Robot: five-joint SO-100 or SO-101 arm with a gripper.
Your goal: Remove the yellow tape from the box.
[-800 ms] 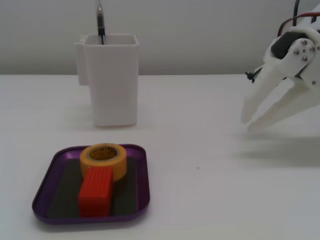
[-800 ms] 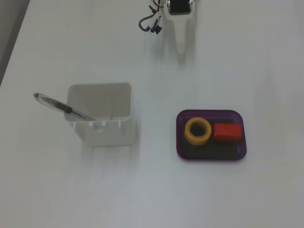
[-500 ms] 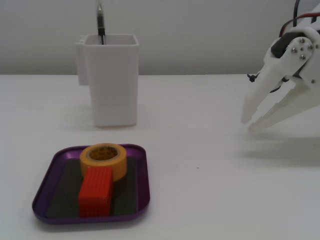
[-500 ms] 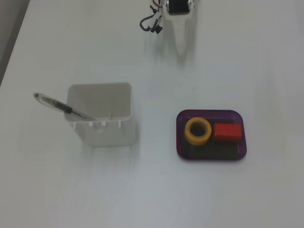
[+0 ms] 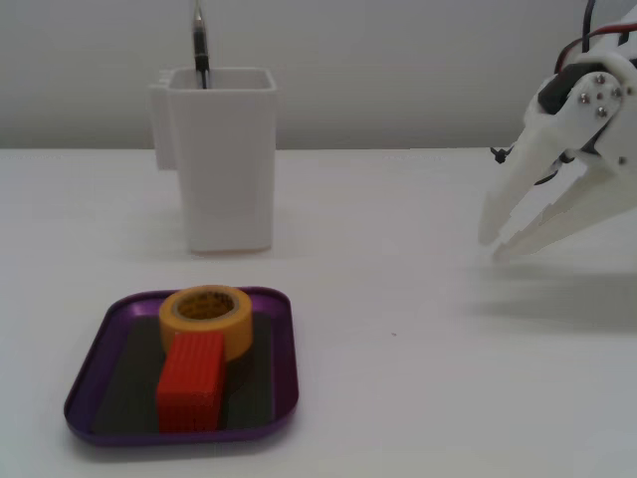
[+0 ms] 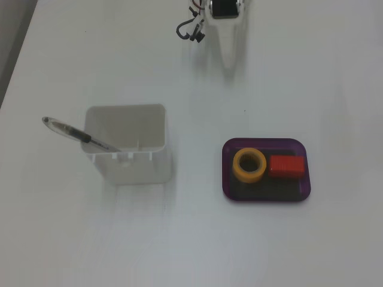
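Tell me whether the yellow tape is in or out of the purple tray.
In. The yellow tape lies flat on the tray floor beside the red block, hole facing up.

A plain white tabletop [image 5: 418,398] fills both fixed views under soft, even light that throws only faint shadows, and behind it rises a bare, pale grey wall [image 5: 398,70] meeting its far edge.

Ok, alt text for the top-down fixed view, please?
A yellow ring-shaped tape roll and a red ribbed block lie side by side in a shallow purple tray. A tall white container holding a pen stands left; the white arm's fingers hang apart above.
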